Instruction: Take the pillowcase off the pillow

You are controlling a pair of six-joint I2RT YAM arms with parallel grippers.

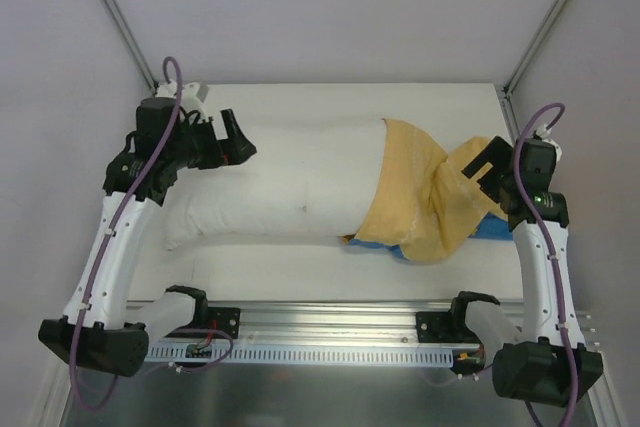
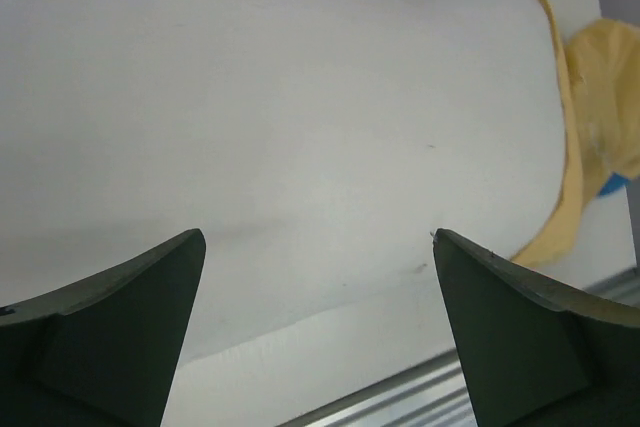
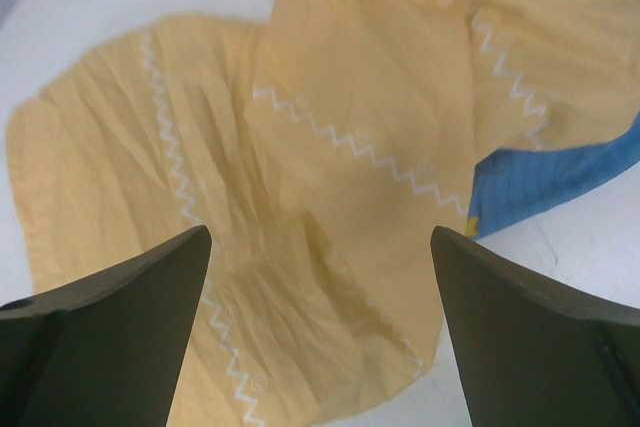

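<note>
While the pillow lies lengthwise across the white table, mostly bare, the pillowcase covers only its right end. It is bunched, yellow-orange side out, with blue showing at the near edge. Left gripper over the pillow's left end, jaws spread wide, empty. Right gripper over the loose crumpled cloth, jaws likewise spread, gripping nothing. White zigzag stitching on the fabric.

The pillow and bunched pillowcase fill the bench's middle, left to right; bare strips run behind and before them.
</note>
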